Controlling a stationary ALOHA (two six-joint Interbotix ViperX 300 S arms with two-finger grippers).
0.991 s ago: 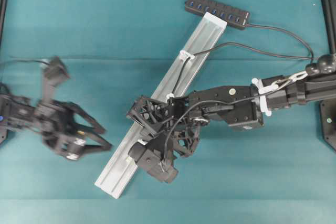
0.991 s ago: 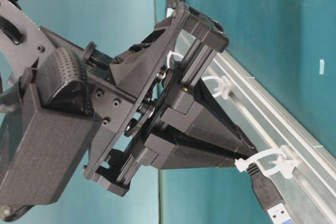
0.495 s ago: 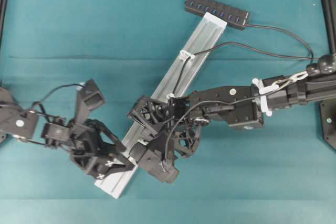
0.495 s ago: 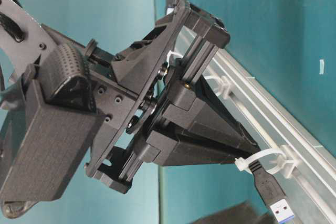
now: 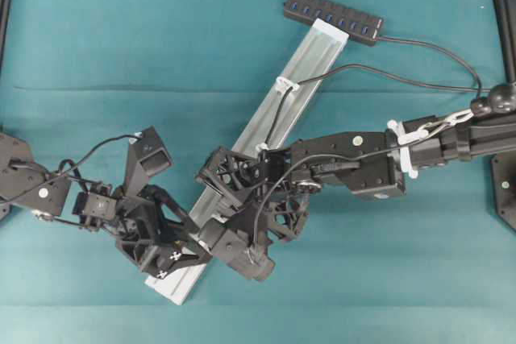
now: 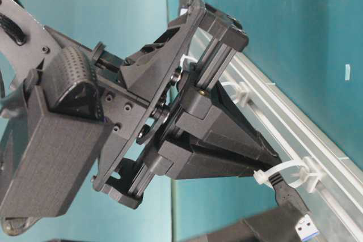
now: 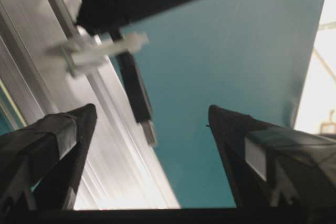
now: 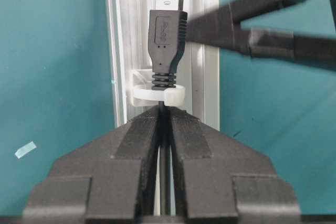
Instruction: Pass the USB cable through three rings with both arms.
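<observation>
The USB cable (image 8: 167,35) has its plug poking through the last ring (image 8: 157,94), long axis lying along the rail (image 5: 266,122). The right hand (image 8: 164,129) pinches the cord just behind that ring. The left hand (image 7: 149,129), spread wide, faces the plug tip, probably not touching it yet.

my right gripper (image 8: 164,129) is pinched tight, fingers nearly meeting, on the usb cable (image 8: 167,30), forearm stretched in from the right edge of the overhead view. my left gripper (image 7: 149,129) stands wide, fingers (image 7: 58,145) well apart, arm reaching in low from the left, wrist rolled.
</observation>
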